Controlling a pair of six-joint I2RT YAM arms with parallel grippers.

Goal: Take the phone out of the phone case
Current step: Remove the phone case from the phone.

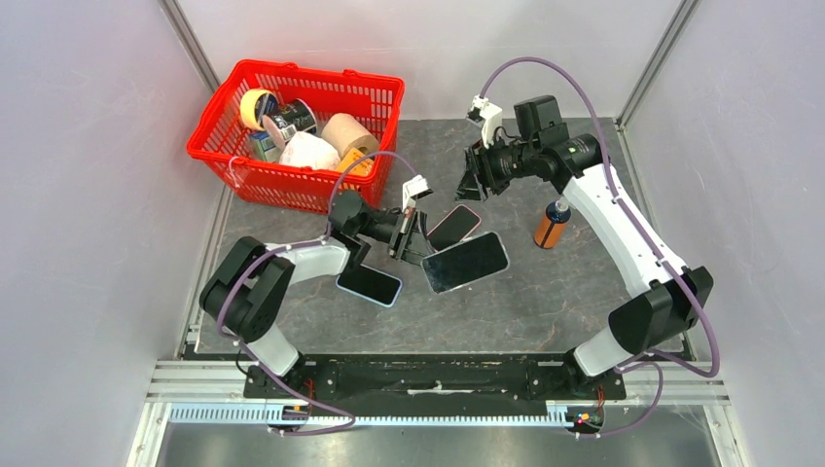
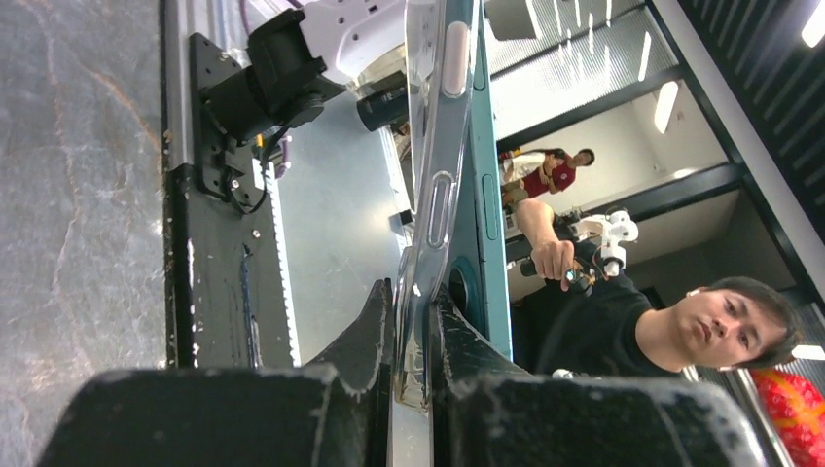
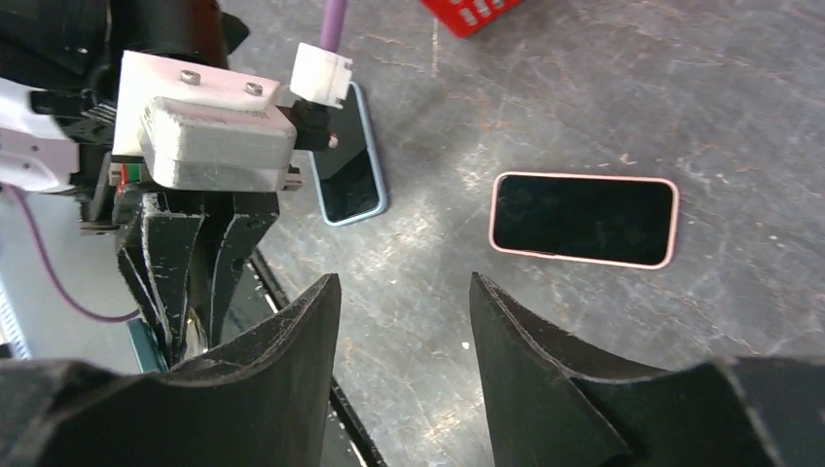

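My left gripper (image 1: 418,241) is shut on the edge of a clear phone case (image 2: 435,185) and holds it above the table. The phone (image 2: 492,195), teal on its side, sits in that case; from above, the dark screen of the phone (image 1: 465,261) faces up. In the left wrist view the left gripper (image 2: 413,297) pinches only the clear rim, and the teal body lies outside the right finger. My right gripper (image 1: 475,181) hovers behind and to the right, apart from the phone. In the right wrist view the right gripper (image 3: 404,292) is open with nothing between its fingers.
A pink-cased phone (image 1: 453,226) and a blue-cased phone (image 1: 370,284) lie flat on the grey table on either side of the left gripper. An orange bottle (image 1: 551,226) stands at the right. A red basket (image 1: 226,156) with tape rolls and other items sits at the back left.
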